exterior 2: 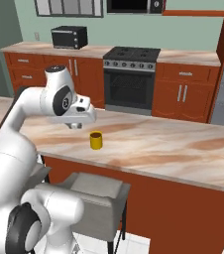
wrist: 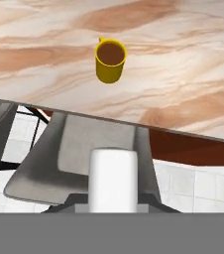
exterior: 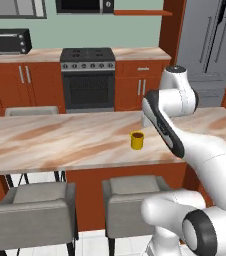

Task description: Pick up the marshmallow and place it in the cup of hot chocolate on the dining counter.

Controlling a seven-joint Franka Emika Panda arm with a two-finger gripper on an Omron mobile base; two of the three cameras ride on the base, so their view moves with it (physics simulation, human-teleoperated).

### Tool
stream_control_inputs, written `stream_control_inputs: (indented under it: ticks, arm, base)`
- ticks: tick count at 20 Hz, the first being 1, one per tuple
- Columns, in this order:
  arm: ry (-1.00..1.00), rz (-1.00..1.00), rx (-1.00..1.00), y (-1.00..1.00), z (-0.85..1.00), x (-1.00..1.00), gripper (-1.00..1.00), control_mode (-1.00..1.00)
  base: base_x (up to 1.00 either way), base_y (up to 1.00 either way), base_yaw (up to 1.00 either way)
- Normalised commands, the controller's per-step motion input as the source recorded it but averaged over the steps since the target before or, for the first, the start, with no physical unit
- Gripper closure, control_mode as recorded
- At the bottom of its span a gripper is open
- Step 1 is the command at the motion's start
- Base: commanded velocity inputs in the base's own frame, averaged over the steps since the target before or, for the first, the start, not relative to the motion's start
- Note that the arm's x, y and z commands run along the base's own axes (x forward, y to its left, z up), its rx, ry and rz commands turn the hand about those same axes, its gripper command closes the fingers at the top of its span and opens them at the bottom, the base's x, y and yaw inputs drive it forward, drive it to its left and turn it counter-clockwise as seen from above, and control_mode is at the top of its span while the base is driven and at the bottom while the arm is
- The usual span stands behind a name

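The marshmallow point(wrist: 113, 179), a white blocky piece, stands upright at the bottom of the hand view, with my gripper point(wrist: 113, 201) shut on it. The yellow cup of hot chocolate point(wrist: 110, 60) stands on the marble dining counter point(wrist: 183, 74), brown drink showing inside. From the right base view my gripper point(exterior 2: 75, 125) hangs above the counter point(exterior 2: 173, 144), a little to the left of the cup point(exterior 2: 96, 140) and higher than its rim. In the left base view the cup point(exterior: 137, 140) stands near the counter's point(exterior: 60, 140) near edge, left of my forearm.
Grey stools point(exterior: 35, 210) point(exterior: 130, 200) stand along the counter's near side, one directly under the gripper point(wrist: 84, 158). Behind the counter are a black stove point(exterior: 87, 60), a toaster oven point(exterior: 10, 41) and a steel fridge point(exterior: 210, 45).
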Motion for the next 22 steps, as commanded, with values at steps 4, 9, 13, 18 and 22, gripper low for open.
stream_control_inputs:
  ticks: [4,9,13,18,22]
  arm:
    - [0.02,0.34,0.02,-0.23,-0.11,0.51,1.00,-1.00]
    - [0.02,0.44,0.01,-0.05,-0.22,0.42,1.00,-1.00]
    - [0.00,0.34,-0.03,0.01,-0.42,0.42,1.00,-1.00]
    - [0.01,0.25,-0.10,0.00,-0.48,0.45,1.00,-1.00]
    - [0.04,0.19,-0.07,0.08,-0.23,0.53,1.00,-1.00]
  base:
    - [0.00,0.00,0.00]
    - [0.00,0.00,0.00]
    - [0.00,0.00,0.00]
    - [0.00,0.00,0.00]
    - [0.00,0.00,0.00]
